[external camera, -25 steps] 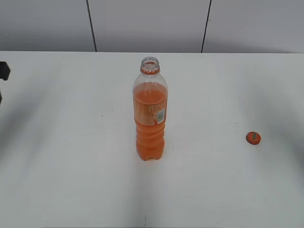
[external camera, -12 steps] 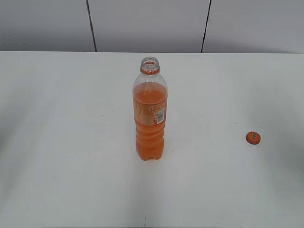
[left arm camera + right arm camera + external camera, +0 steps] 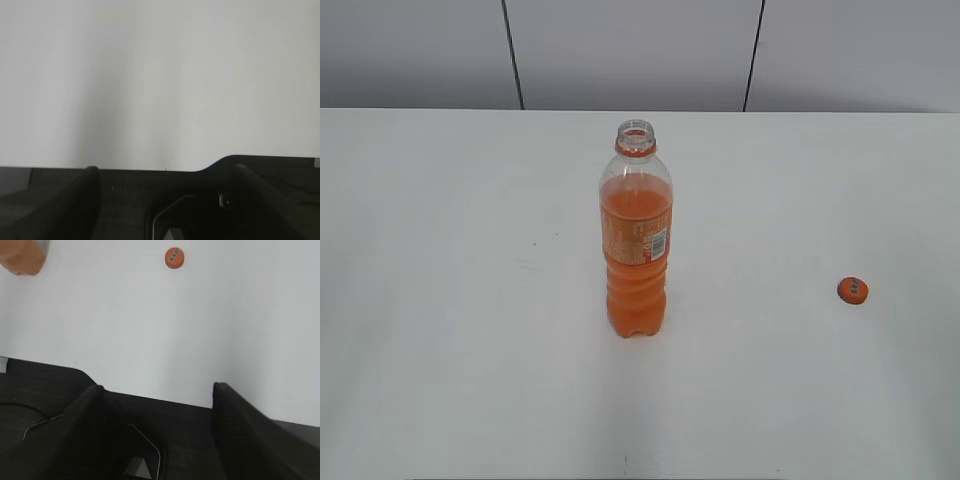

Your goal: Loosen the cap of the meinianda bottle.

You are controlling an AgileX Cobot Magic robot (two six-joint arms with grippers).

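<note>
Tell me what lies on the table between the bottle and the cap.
Nothing. In the exterior view only bare white table lies between the bottle and the cap, which lies off to its right. The right wrist view shows the same bare stretch.

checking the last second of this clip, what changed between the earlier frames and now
A dark arm part at the exterior view's left edge one second ago has withdrawn out of that view; nothing was taken hold of or let go. The meinianda bottle stands upright and uncapped in the same spot, and the cap lies on the table to its right, unmoved.
</note>
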